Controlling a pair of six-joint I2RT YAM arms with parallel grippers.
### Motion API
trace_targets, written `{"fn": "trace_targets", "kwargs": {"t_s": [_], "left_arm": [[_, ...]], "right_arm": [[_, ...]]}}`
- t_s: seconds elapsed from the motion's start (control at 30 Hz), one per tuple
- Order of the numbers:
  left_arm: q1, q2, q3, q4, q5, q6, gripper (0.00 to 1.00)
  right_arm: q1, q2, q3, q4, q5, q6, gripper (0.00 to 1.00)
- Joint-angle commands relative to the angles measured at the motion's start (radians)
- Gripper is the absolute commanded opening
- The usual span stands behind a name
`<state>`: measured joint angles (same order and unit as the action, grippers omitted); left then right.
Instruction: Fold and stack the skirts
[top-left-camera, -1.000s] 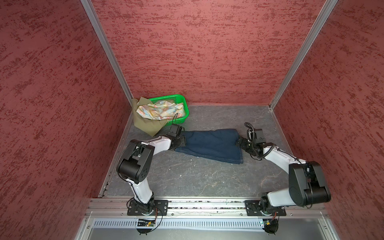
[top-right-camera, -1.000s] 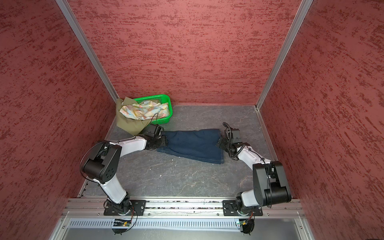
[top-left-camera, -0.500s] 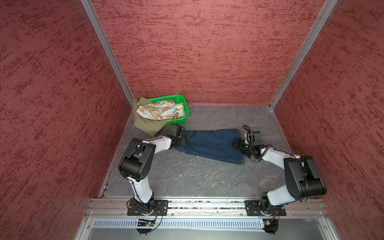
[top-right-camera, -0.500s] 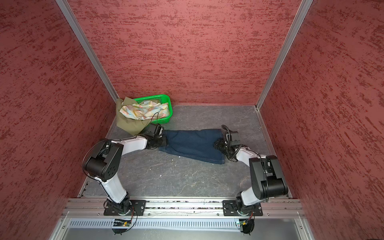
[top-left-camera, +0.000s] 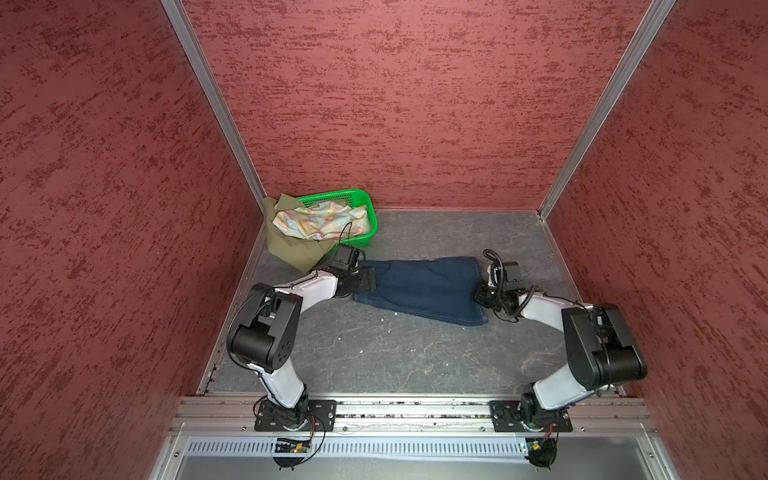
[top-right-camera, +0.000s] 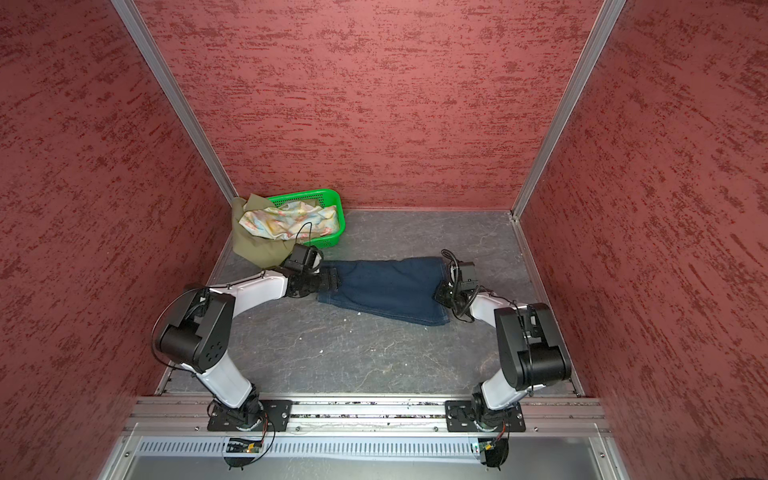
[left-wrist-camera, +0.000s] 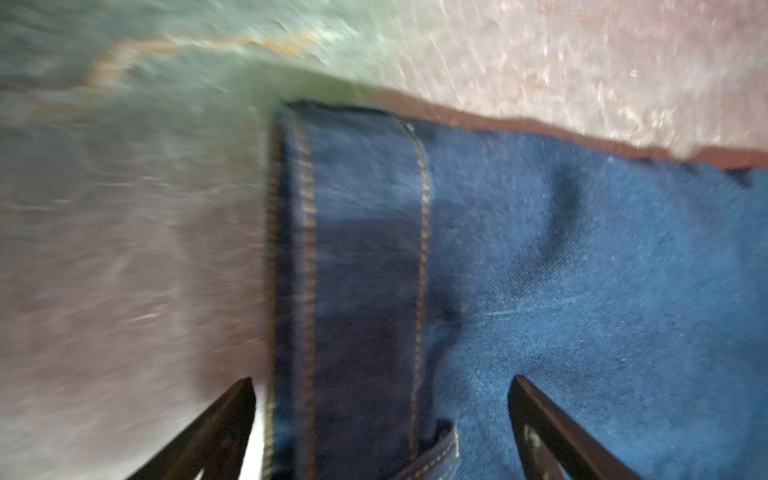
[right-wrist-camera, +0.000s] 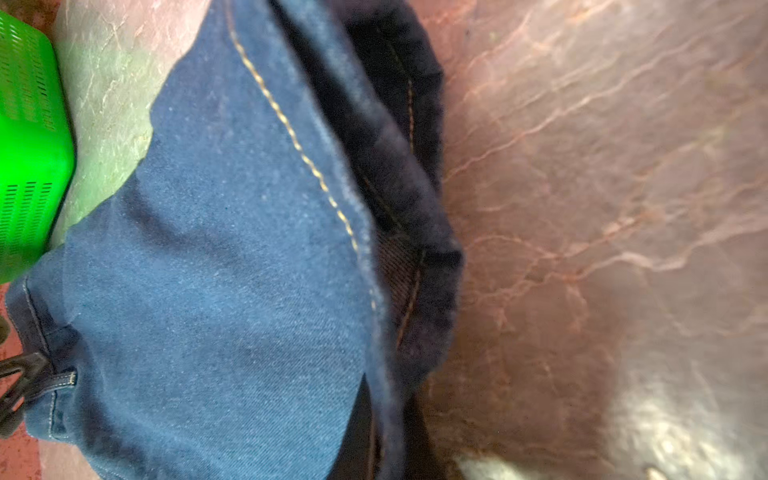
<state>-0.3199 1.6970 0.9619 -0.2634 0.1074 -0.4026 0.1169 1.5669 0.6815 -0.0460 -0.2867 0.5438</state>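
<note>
the left wrist view is blurred, its lower edge cutting off the fingers (left-wrist-camera: 224, 419) of the left gripper (left-wrist-camera: 382, 379). the tips of the right gripper (top-left-camera: 483, 293) are hidden at the hem of the denim skirt (top-left-camera: 424, 286). the floral skirt (top-left-camera: 320, 221) covers part of the green skirt (top-left-camera: 291, 249).

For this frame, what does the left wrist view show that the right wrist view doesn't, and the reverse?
Only the left wrist view: the left hand with both fingers apart, astride the denim skirt's stitched waistband. Only the right wrist view: a corner of the green basket and the skirt's hem, its dark inside showing. Both: blue denim with orange stitching on the table; the right wrist view catches only a dark sliver of that hand.
</note>
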Motion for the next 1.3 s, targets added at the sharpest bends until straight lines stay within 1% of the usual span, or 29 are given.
{"fn": "trace_targets", "kwargs": {"t_s": [0.0, 0.17, 0.23, 0.27, 0.3, 0.37, 0.43, 0.5, 0.53, 0.63, 0.73, 0.9, 1.07, 1.17, 1.27], "left_arm": [[0.018, -0.013, 0.005, -0.04, 0.016, 0.005, 0.98], [0.043, 0.025, -0.003, -0.011, 0.06, 0.016, 0.98], [0.041, 0.057, 0.01, -0.005, 0.072, 0.028, 0.96], [0.041, 0.075, 0.02, -0.004, 0.087, 0.032, 0.94], [0.039, 0.091, 0.028, -0.001, 0.102, 0.036, 0.89], [0.026, 0.114, 0.038, 0.004, 0.113, 0.043, 0.77], [0.002, 0.134, 0.048, 0.007, 0.111, 0.056, 0.52], [-0.022, 0.151, 0.053, 0.012, 0.117, 0.058, 0.36], [-0.031, 0.158, 0.056, 0.014, 0.123, 0.058, 0.3], [-0.071, 0.172, 0.055, 0.031, 0.129, 0.044, 0.18], [-0.109, 0.182, 0.051, 0.043, 0.124, 0.022, 0.14], [-0.145, 0.164, 0.029, 0.068, 0.123, -0.017, 0.11], [-0.162, 0.118, 0.003, 0.089, 0.129, -0.047, 0.08], [-0.158, 0.112, -0.008, 0.103, 0.141, -0.064, 0.08], [-0.159, 0.107, -0.019, 0.121, 0.163, -0.084, 0.08]], "right_arm": [[-0.002, -0.044, 0.035, -0.05, 0.055, -0.044, 0.0], [-0.002, -0.088, 0.041, -0.101, 0.088, -0.077, 0.0], [-0.002, -0.108, 0.048, -0.127, 0.112, -0.088, 0.0], [-0.002, -0.108, 0.052, -0.137, 0.118, -0.092, 0.0], [-0.003, -0.147, 0.059, -0.152, 0.126, -0.096, 0.0], [-0.003, -0.169, 0.075, -0.175, 0.135, -0.096, 0.0], [-0.003, -0.194, 0.098, -0.195, 0.141, -0.096, 0.0], [0.0, -0.211, 0.123, -0.215, 0.144, -0.091, 0.0], [-0.001, -0.215, 0.137, -0.23, 0.151, -0.091, 0.0], [0.014, -0.234, 0.192, -0.287, 0.18, -0.106, 0.0], [0.051, -0.246, 0.252, -0.353, 0.233, -0.12, 0.0], [0.133, -0.251, 0.336, -0.444, 0.322, -0.12, 0.0], [0.281, -0.2, 0.422, -0.48, 0.394, -0.081, 0.0], [0.396, -0.127, 0.473, -0.47, 0.417, -0.028, 0.0], [0.488, -0.028, 0.519, -0.441, 0.418, 0.034, 0.0]]}}
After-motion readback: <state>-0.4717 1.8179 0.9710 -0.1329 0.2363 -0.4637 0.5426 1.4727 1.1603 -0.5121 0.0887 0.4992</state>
